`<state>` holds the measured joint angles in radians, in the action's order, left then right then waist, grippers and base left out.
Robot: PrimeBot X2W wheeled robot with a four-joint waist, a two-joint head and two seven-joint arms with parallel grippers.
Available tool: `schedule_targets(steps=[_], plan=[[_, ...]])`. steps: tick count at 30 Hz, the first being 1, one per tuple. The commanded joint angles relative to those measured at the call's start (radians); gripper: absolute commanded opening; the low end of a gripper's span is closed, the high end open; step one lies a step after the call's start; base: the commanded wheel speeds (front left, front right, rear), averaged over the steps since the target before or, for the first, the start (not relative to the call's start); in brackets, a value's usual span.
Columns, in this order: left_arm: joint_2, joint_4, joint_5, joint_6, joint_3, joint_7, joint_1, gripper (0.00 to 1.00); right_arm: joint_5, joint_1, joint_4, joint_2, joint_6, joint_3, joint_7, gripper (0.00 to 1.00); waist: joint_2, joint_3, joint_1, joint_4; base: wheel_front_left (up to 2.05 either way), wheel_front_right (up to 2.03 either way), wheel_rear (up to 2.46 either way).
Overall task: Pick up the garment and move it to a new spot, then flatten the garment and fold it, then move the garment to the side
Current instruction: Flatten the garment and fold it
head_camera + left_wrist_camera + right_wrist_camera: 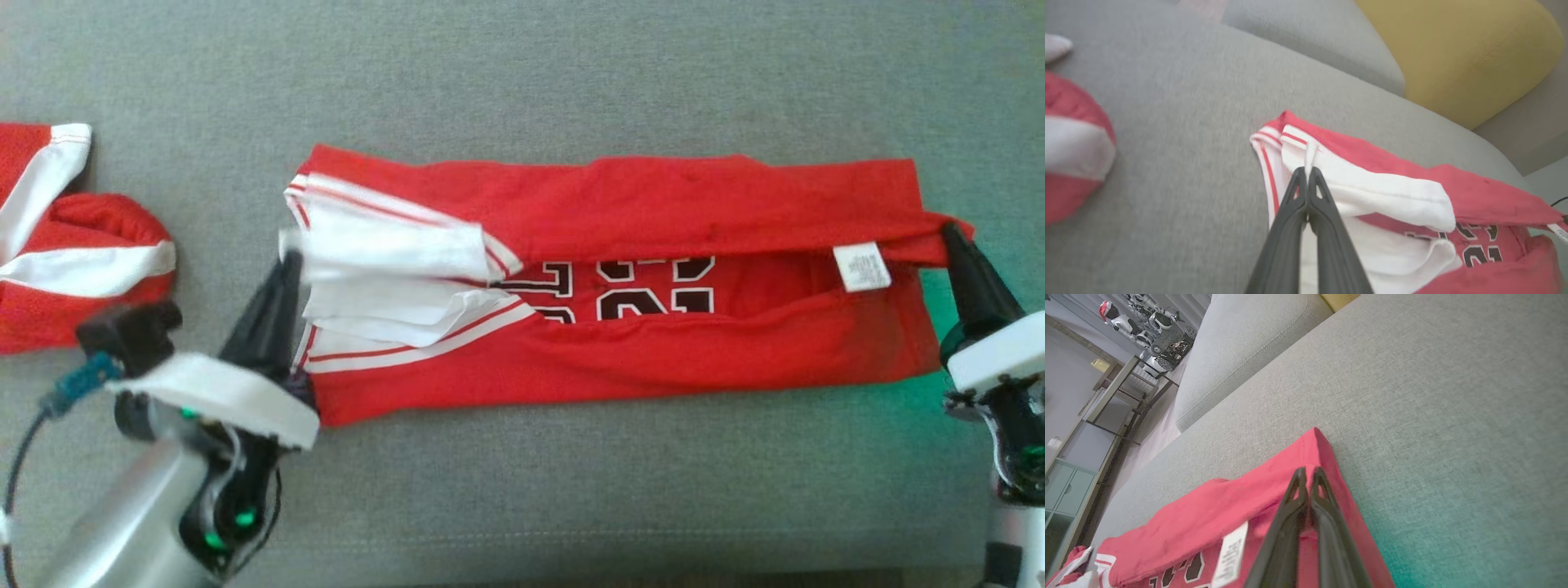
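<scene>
The garment (653, 196), a red jersey folded into a long band, lies across the middle of the head view on the grey cushion (522, 73). The likeliest trouble is at its left end. There the left gripper (287, 265), fingers pressed together, pinches only a sliver of white sleeve trim. That could slip free if the band is pulled taut, spilling the loose sleeve layers open. At the right end the right gripper (952, 237) is clamped on the red hem corner. A red-and-white bundle (73, 245) at far left lies near enough to snag.
</scene>
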<state>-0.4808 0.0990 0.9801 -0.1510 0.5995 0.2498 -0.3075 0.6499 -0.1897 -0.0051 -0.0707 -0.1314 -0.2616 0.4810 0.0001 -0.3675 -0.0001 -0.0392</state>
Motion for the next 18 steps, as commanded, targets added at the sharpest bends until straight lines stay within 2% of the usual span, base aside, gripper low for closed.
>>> schedule_targets(steps=[1, 4, 5, 6, 7, 14, 18], plan=[[-0.028, -0.025, 0.006, -0.008, -0.049, 0.012, -0.011, 0.0, 0.004, -0.001, -0.037, -0.004, 0.001, 0.02, -0.012, 0.0, -0.0001, 0.003, 0.0001, 0.003, 0.0, 0.0, 0.0], [-0.013, 0.006, 0.016, 0.008, -0.045, 0.012, 0.016, 0.0, 0.007, 0.016, -0.017, 0.002, 0.001, 0.035, -0.018, 0.0, -0.0001, 0.005, 0.0001, 0.004, 0.0, 0.0, 0.0], [-0.007, 0.022, 0.016, 0.013, -0.042, 0.012, 0.018, 0.11, 0.005, 0.022, -0.012, 0.003, 0.001, 0.04, -0.023, 0.16, -0.0001, 0.006, 0.0001, 0.003, 0.0, 0.0, 0.0], [0.0, 0.041, 0.017, 0.016, -0.038, 0.012, 0.019, 0.57, 0.005, 0.029, -0.006, 0.005, 0.001, 0.044, -0.028, 0.48, -0.0001, 0.007, 0.0001, 0.003, 0.0, 0.0, 0.0], [0.007, 0.058, 0.013, 0.02, -0.037, 0.012, 0.018, 1.0, 0.002, 0.036, -0.001, 0.006, 0.001, 0.048, -0.036, 1.0, -0.0001, 0.009, 0.0001, 0.003, 0.0, 0.0, 0.0], [0.059, 0.109, -0.06, 0.03, -0.116, 0.012, 0.033, 1.0, -0.025, 0.075, 0.003, 0.0, 0.001, 0.098, -0.123, 1.0, -0.0001, 0.027, 0.0001, 0.011, 0.0, 0.0, 0.0], [0.122, 0.047, -0.229, 0.008, -0.248, 0.012, 0.068, 1.0, -0.105, 0.092, -0.042, -0.036, 0.001, 0.157, -0.268, 1.0, -0.0001, 0.054, 0.0001, 0.018, 0.0, 0.0, 0.0]])
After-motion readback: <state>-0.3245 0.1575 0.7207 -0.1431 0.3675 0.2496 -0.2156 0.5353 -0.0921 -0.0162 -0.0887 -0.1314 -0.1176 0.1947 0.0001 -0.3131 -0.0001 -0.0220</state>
